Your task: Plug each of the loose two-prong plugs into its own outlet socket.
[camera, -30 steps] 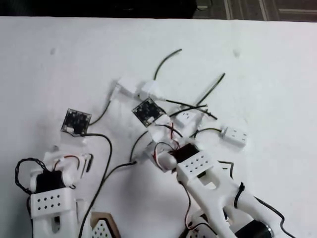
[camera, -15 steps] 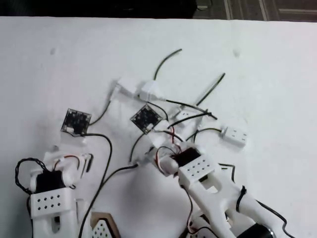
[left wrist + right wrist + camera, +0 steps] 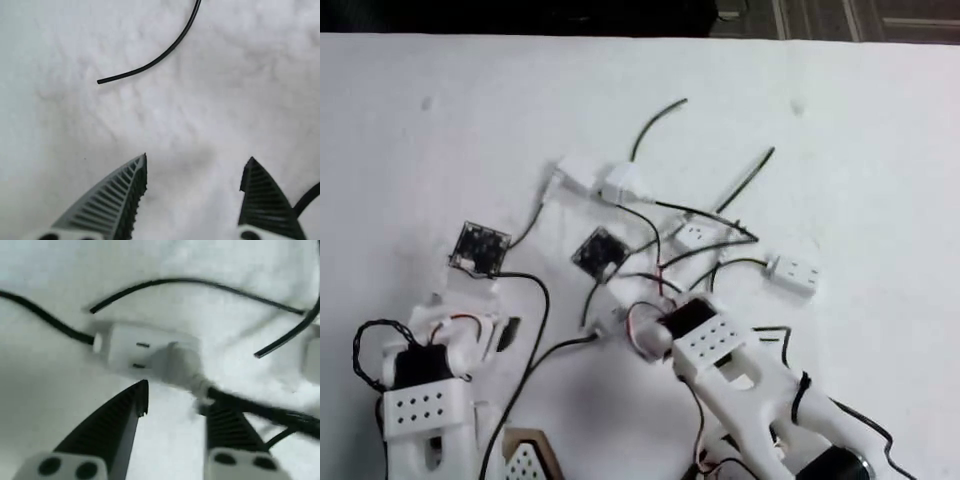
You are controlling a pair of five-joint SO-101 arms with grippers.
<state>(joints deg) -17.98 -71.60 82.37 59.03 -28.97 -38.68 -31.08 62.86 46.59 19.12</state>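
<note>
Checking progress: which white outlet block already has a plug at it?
The outlet block farthest from the arms, with the white plug butted against it; the middle block and the rightmost block have none.

the blurred plug point(image 3: 177, 362) hides its prongs against the outlet point(image 3: 125, 349).

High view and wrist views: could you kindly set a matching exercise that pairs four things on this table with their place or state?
Things:
1. left gripper
2. right gripper
3. rightmost outlet socket
4. left black square

Descriptions:
A. white, farthest to the right of the sockets
B. open over bare table, with a loose cable end ahead
C. dark, closest to the left arm
D. open, just before a white socket with a plug at it

Pairs: 1-B; 2-D; 3-A; 4-C.
</note>
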